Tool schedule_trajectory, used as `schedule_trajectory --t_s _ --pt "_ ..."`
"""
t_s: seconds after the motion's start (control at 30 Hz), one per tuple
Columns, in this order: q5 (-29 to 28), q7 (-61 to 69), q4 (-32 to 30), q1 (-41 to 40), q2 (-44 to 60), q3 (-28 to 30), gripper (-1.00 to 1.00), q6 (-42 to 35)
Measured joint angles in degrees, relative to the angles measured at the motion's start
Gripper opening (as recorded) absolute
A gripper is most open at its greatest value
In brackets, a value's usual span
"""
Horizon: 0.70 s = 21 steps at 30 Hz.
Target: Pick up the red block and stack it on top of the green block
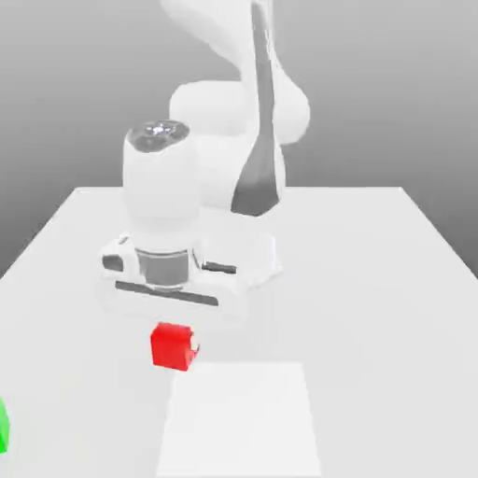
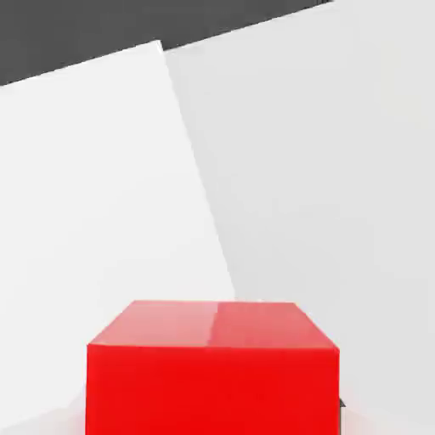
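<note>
Exterior view: the gripper point(image 1: 177, 329) is clamping its jaws on the red block point(image 1: 173, 346) at lower center-left, the green block point(image 1: 3, 426) sitting at the lower-left edge.

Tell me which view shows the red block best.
The hand view: the red block looms large, its top and one side face plain. In the exterior view the red block is small, just under the gripper, though there you also see the green block at the left edge.
</note>
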<state>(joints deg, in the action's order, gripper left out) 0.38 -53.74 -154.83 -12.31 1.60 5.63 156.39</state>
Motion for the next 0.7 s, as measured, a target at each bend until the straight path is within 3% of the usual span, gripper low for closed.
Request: schedule_trajectory --t_s 0.4,0.53,0.57,0.7 --pt "6.24 -20.51 24.94 -8.36 13.72 8.64 -1.0 -11.78" --pt "9.72 -21.05 28.24 -10.53 20.83 8.21 -1.0 -8.29" --pt "10.51 -20.59 28.45 -11.01 22.65 7.65 1.0 -6.73" --pt "10.51 -20.59 28.45 -11.01 22.65 7.65 1.0 -6.73"
